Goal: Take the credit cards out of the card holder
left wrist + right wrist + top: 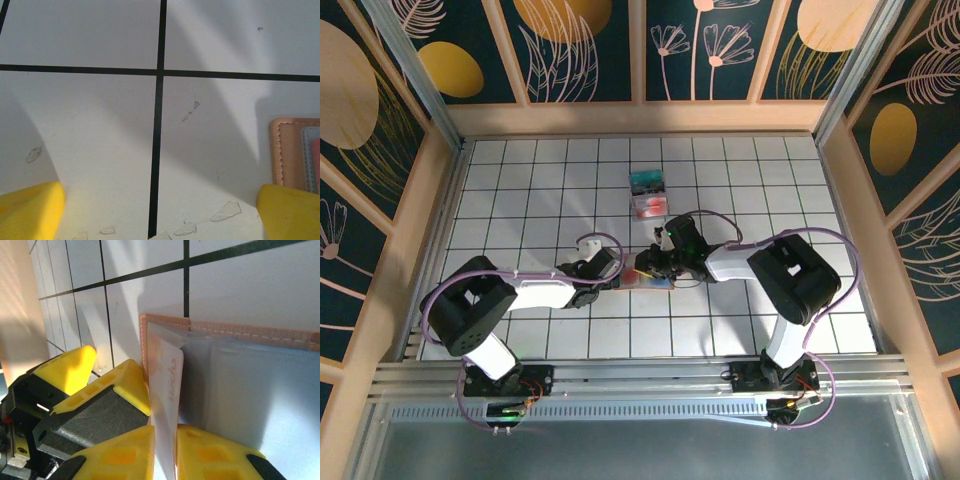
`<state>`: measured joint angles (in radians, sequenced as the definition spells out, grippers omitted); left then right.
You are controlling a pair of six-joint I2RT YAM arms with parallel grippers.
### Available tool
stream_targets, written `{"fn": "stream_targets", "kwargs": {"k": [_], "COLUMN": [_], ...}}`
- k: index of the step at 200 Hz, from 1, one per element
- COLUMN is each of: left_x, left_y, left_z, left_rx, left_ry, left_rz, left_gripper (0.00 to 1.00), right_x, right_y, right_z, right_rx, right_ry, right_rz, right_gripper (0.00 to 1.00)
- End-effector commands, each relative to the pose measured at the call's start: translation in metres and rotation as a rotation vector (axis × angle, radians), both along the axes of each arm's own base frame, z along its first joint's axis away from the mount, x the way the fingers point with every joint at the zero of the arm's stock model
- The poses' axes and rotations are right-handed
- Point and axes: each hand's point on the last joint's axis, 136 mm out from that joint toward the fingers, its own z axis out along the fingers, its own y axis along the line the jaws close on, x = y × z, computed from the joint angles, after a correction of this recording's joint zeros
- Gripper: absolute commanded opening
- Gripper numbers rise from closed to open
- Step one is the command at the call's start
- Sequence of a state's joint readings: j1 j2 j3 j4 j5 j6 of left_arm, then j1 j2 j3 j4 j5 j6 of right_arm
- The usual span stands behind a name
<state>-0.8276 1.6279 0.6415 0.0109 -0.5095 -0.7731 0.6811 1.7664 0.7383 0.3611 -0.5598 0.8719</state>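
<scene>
Faint red lettering on the pale card (pixel 167 390) — sideways, too blurred to read

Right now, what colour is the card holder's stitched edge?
Salmon-tan with pale stitching; the card holder shows best in the right wrist view.

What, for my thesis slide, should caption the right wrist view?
Right hand straddles the edge of a pale card at the open card holder on the gridded table.

A white black-gridded table (pixel 520 190) sits inside wood-framed dark panels (pixel 575 50) painted with flowers.
</scene>
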Motion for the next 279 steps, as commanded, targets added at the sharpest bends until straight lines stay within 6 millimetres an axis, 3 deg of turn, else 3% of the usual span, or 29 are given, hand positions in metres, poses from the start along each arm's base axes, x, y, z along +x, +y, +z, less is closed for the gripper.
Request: {"fn": "stream_targets", "kwargs": {"k": [1, 56, 132, 279], "left_x": [-0.020, -0.021, -0.022, -0.022], "left_y": [0.015, 0.018, 0.021, 0.023], "left_z": [-0.029, -0.032, -0.032, -0.029], "left_rx": [0.069, 0.079, 0.087, 0.088], "left_ry": [0.123, 0.133, 0.132, 0.124], "left_rz": [0.026, 0.041, 0.048, 0.057], "left_gripper": [0.99, 0.99, 0.99, 0.99], "right_x": [0.001, 0.003, 0.005, 0.015], "right_y": [0.008, 0.001, -0.011, -0.042], "right_z": [0.032, 0.042, 0.035, 0.015], "right_rx": [0.136, 0.185, 0.137, -0.011], "right_ry": [-0.054, -0.073, -0.066, -0.060], "right_rz": [0.031, 0.022, -0.006, -0.089], "right_gripper": [0.17, 0.17, 0.16, 0.02]}}
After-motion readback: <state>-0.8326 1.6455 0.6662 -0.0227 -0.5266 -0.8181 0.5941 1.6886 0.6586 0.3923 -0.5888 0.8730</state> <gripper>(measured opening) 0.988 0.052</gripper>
